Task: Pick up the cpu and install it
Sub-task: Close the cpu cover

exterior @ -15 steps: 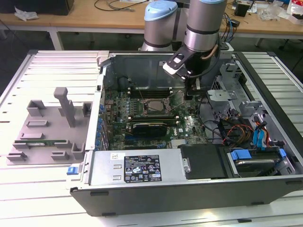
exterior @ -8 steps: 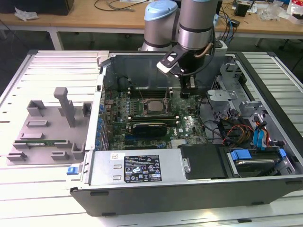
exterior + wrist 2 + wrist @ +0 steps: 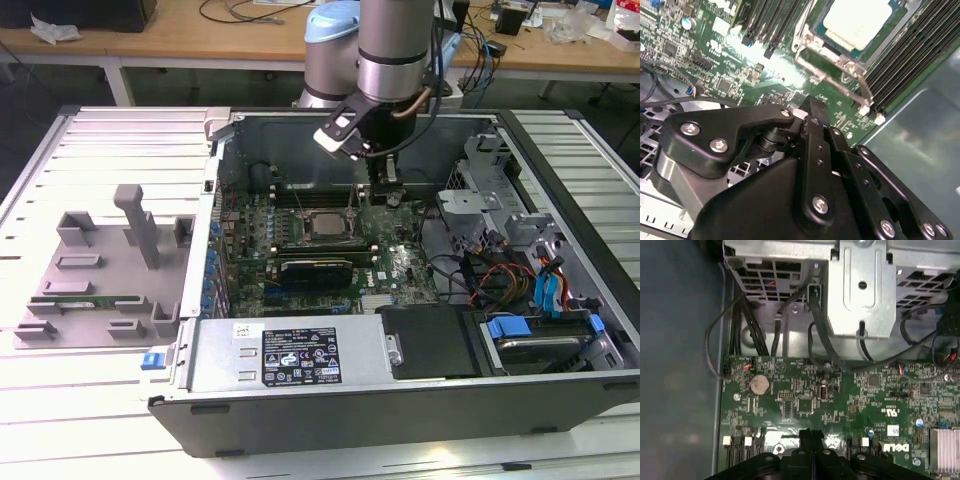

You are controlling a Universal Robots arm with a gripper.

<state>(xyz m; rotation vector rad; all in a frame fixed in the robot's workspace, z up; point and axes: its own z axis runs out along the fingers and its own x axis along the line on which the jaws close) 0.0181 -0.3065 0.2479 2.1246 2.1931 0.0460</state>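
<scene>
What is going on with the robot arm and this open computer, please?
The arm's gripper hangs inside the open computer case, just above the motherboard, with its fingers together and nothing between them. The cpu already sits in its socket on the board, beside the gripper rather than under it.

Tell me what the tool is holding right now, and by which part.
Nothing is held. The tool is shut and empty over the motherboard; the cpu lies on that board, apart from the tool.

The gripper (image 3: 812, 436), fingers pressed together, hangs above a green motherboard (image 3: 840, 405) — coin battery (image 3: 759, 384), black cables (image 3: 821, 340).
</scene>
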